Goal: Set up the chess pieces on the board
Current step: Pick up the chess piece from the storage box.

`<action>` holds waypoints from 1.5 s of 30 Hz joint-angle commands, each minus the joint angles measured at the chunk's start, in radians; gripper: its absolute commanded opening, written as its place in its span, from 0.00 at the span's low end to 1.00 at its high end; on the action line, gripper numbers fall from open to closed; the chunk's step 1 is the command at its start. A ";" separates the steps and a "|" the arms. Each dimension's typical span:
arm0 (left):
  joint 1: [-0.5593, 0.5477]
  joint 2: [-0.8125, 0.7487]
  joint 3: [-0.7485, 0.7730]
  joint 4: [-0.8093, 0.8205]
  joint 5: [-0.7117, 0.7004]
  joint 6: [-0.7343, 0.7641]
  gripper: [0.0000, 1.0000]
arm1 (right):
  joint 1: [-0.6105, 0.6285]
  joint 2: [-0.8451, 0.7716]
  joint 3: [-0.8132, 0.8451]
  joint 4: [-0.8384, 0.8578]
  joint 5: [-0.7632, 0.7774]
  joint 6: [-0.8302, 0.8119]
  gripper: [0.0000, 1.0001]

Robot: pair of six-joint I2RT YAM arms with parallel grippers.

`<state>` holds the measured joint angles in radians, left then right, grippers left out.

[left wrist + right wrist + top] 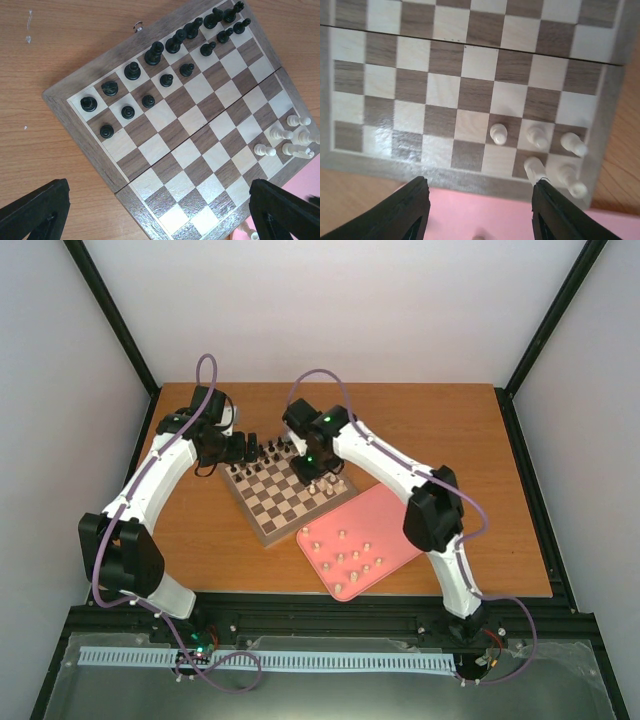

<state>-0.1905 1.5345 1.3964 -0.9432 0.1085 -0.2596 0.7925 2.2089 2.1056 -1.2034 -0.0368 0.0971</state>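
Fingers (410, 210) of the right arm, spread, run off frame.

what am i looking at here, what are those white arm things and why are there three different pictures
These are two robot arms bolted to a wooden table, each ending in a two-finger gripper. The wide picture comes from a fixed camera overhead; the other two come from cameras on the wrists, so the dark shapes at their bottom edges are the fingers. The left gripper and right gripper are both open and hold nothing. On the table lies a chessboard: black pieces fill two rows along one edge, and five pale pieces sit at a corner of the opposite side. More pale pieces wait on a pink tray beside it.
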 commanded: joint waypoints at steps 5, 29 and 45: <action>0.006 0.007 0.049 -0.010 0.000 0.005 1.00 | 0.006 -0.264 -0.256 -0.005 0.039 0.053 0.56; 0.006 0.012 0.039 -0.010 0.011 0.000 1.00 | 0.002 -0.329 -0.746 0.223 -0.099 0.104 0.52; 0.006 0.015 0.039 -0.007 0.021 -0.001 1.00 | 0.002 -0.278 -0.769 0.263 -0.092 0.109 0.39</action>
<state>-0.1905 1.5455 1.4036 -0.9436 0.1177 -0.2600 0.7925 1.9064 1.3205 -0.9558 -0.1352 0.2035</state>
